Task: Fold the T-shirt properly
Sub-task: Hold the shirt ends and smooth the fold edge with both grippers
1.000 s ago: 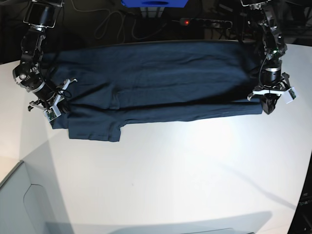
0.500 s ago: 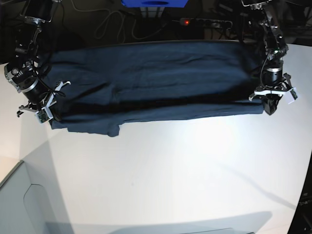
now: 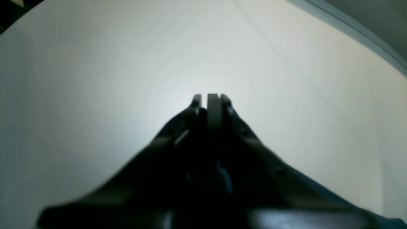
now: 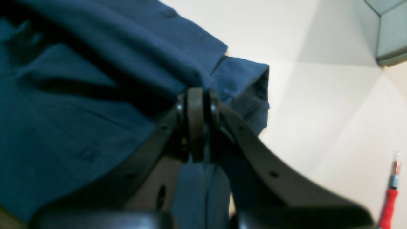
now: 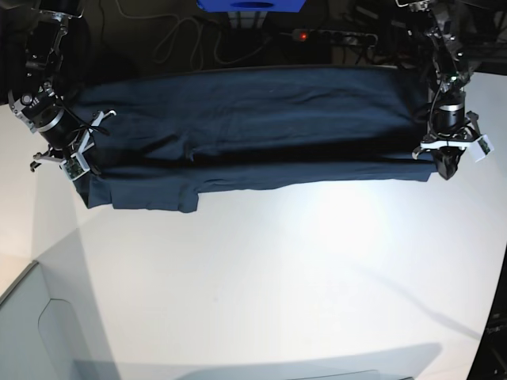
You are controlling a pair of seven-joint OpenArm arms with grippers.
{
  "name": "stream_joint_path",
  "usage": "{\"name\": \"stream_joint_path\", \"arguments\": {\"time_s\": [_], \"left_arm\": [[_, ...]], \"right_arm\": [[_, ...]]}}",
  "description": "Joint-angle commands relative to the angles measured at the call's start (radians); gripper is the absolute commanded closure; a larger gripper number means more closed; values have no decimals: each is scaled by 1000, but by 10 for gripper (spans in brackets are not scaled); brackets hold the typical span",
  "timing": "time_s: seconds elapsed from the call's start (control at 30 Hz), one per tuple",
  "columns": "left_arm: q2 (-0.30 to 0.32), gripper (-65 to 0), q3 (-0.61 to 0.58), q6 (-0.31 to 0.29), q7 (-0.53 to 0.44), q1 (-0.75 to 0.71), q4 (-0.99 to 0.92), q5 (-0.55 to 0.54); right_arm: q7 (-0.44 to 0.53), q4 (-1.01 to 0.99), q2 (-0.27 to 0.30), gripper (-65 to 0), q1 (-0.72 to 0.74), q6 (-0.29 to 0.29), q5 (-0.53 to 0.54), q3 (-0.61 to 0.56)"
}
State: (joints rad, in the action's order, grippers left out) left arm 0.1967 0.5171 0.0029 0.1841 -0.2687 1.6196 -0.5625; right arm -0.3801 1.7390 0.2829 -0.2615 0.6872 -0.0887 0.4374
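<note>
While stretched across the table (image 5: 261, 269), T-shirt (image 5: 245, 119) hem clamped in both arms' shut jaws.

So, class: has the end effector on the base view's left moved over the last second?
Yes. The right end effector has risen up the picture, away from the table's near edge, towards the dark back edge, holding the T-shirt.

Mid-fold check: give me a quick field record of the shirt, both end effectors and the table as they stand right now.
garment: navy T-shirt, stretched sideways across the far part of the table, lengthwise fold along its near side
sleeve: sticks out at the near edge on the base view's left
left end effector: shut at the shirt's end, hold on fabric unclear
right end effector: shut on T-shirt
table: white
extra: red-handled tool beyond the shirt
</note>
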Motion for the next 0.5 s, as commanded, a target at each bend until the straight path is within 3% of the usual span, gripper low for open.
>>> {"name": "stream_joint_path", "arguments": {"time_s": [0.0,0.47], "left_arm": [[8,0,2,-4,-27,3,20,-6],[-42,0,8,-4,-33,-85,64,-4]], "right_arm": [[28,39,17,-3,-2,11,19,7],[28,5,19,-3,-20,11,16,8]]}}
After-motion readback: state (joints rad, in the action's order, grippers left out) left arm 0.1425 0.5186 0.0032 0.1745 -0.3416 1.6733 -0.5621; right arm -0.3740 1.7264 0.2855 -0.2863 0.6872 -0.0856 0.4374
